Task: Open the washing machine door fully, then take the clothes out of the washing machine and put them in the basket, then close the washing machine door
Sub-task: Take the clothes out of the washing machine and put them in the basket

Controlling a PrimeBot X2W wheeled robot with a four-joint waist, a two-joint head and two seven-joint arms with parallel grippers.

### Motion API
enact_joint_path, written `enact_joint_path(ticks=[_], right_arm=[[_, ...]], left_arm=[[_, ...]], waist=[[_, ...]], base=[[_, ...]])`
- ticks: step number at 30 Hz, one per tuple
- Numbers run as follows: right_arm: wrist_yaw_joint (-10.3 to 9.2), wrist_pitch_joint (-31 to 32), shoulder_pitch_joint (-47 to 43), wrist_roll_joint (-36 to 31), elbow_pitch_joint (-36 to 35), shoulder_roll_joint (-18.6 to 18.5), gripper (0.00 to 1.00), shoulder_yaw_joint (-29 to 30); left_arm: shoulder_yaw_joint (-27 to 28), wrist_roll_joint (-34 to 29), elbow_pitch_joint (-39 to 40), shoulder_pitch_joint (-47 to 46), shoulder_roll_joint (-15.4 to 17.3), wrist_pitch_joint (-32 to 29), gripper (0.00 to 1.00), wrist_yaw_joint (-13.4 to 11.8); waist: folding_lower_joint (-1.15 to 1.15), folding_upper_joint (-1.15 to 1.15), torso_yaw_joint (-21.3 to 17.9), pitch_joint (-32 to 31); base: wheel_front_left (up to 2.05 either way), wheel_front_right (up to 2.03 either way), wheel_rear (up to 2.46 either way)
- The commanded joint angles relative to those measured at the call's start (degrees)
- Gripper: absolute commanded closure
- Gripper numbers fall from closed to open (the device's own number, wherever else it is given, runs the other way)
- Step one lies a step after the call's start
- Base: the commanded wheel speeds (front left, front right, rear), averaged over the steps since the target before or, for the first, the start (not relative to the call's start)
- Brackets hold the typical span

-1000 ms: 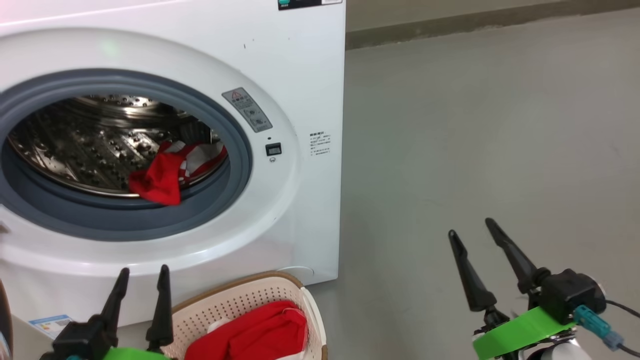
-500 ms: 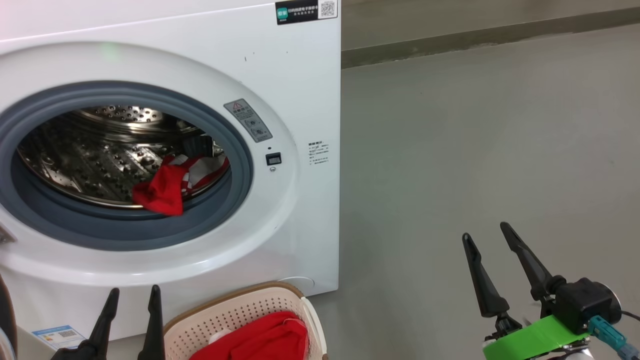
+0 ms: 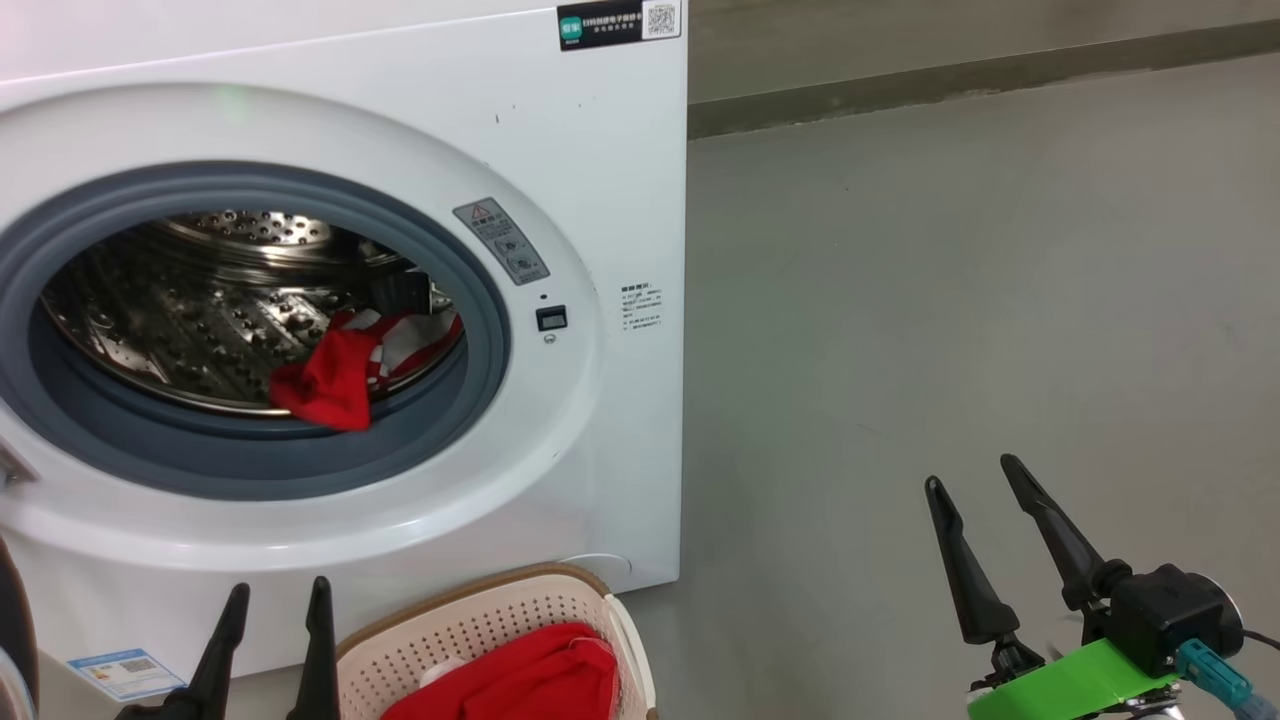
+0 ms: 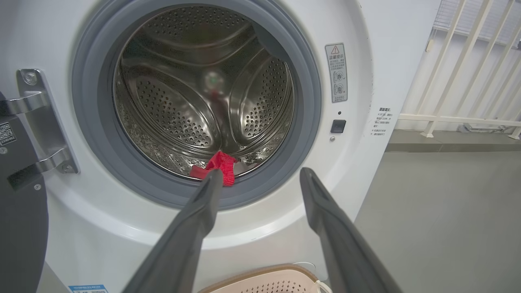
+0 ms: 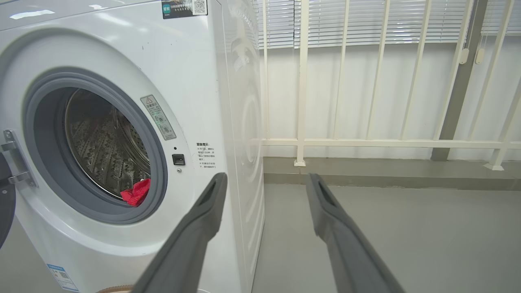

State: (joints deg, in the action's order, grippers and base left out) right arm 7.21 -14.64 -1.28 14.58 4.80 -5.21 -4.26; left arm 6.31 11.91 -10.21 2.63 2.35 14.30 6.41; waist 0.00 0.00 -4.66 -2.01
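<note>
In the washing machine (image 3: 600, 150), clothes (image 3: 325, 385) unmoved, left end effector (image 3: 281, 588), right end effector (image 3: 970, 472) still released

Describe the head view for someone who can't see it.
A white washing machine stands open with a red garment at the front of its drum. Below, a cream basket holds more red fabric. The left gripper and right gripper hover open and empty.
</note>
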Motion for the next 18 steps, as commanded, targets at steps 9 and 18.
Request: enact_joint_path(ticks=[9, 18], right_arm=[[0.28, -0.4, 0.3, -0.1, -2.1, -0.9, 0.0, -1.2], [0.28, -0.4, 0.3, 0.2, -2.2, -0.7, 0.0, -1.2]], left_arm=[[0.9, 0.2, 2.0, -0.2, 0.5, 0.7, 0.0, -0.8], [0.2, -0.6, 1.3, -0.6, 0.5, 0.7, 0.0, -1.7]], waist=[[0.0, 0.0, 0.0, 0.1], [0.0, 0.0, 0.4, 1.1]], base=[[0.0, 0.0, 0.0], [0.0, 0.0, 0.0]])
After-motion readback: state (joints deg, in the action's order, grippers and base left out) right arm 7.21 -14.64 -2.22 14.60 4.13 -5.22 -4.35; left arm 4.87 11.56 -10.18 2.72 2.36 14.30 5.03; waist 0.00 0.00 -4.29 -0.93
